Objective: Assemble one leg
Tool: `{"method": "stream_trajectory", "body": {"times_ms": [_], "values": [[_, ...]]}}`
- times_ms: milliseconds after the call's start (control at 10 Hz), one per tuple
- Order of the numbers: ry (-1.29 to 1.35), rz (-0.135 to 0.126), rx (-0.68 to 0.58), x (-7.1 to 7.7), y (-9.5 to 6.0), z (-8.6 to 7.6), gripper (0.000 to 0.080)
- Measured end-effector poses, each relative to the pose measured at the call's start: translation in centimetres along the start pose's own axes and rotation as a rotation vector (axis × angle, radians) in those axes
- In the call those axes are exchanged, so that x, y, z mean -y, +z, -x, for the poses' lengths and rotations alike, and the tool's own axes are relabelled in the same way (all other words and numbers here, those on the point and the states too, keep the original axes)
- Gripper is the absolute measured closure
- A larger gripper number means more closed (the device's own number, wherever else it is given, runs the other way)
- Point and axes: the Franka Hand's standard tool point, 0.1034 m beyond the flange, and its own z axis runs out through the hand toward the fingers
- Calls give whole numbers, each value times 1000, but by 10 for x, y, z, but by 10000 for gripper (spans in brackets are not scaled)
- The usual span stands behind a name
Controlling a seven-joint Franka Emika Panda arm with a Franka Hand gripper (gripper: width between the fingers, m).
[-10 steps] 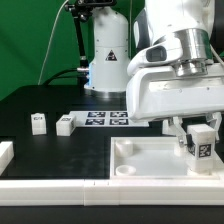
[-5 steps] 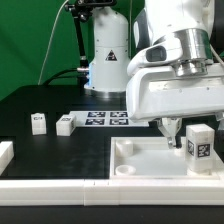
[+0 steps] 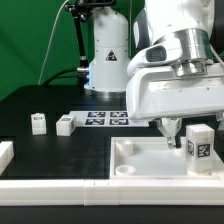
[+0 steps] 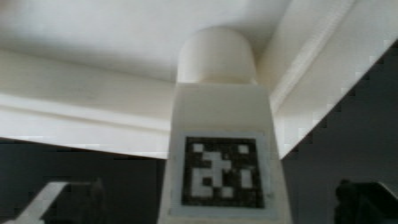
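One leg [image 3: 198, 143], a small white block with a black-and-white tag, stands upright in the corner of the large white tray-like piece [image 3: 140, 160] at the exterior view's right. My gripper [image 3: 196, 127] hangs over it with the jaws spread to either side. One finger [image 3: 172, 128] shows apart from the leg. In the wrist view the leg [image 4: 222, 130] rises between the two dark fingertips [image 4: 54, 203], which stand clear of its sides, and the gripper [image 4: 210, 207] is open. Two more legs [image 3: 38, 122] [image 3: 65, 125] lie on the black table at the left.
The marker board [image 3: 105, 118] lies behind the tray, beside the loose legs. A white part [image 3: 5, 152] sits at the left edge. A long white edge [image 3: 60, 186] runs along the front. The arm's base [image 3: 105, 60] stands at the back.
Since one second ago the fingers have spread apart from the leg and it now stands free in the tray corner. Nothing has moved in the last half second.
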Motion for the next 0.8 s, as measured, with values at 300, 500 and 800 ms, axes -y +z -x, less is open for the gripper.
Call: {"method": "stream_trajectory", "body": {"times_ms": [300, 500, 800], "values": [[19, -16, 68, 4, -2, 2, 150], [38, -59, 285, 10, -9, 0, 150], [36, -104, 515, 7, -11, -4, 150]]}}
